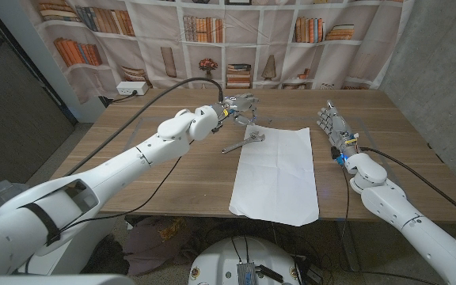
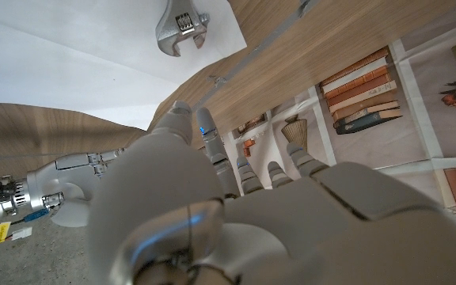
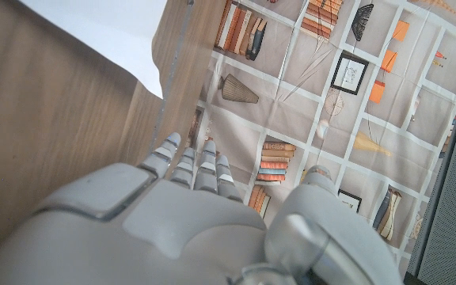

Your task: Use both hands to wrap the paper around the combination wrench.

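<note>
the left hand (image 1: 240, 106) hovered at the far left corner of the paper (image 1: 279, 170), just beyond the combination wrench (image 1: 245, 142), its fingers loosely curled and a little apart with nothing between them, as the left wrist view also suggested (image 2: 212, 214). the likeliest slip here was that this hand, reaching down for the sheet's corner, would nudge the wrench off the paper onto the bare wooden table (image 1: 157, 134), since the tool lay only half on the sheet, its handle sticking out past the left edge. a thin sheet was also hard to lift from a flat board, so fingers might have skidded over it and creased or dragged it instead of folding it. the wrench was silver-grey, small and slim, lying at a slant, and its open jaw end showed on the white sheet in the left wrist view (image 2: 179, 30). the paper was a white rectangle, flat, with faint fold lines, running from mid-table to the near edge. the right hand (image 1: 332, 127) stood upright just beside the sheet's far right corner, fingers straight, close together and empty; if it came in late, the sheet could have swung round under a one-sided pull.
</note>
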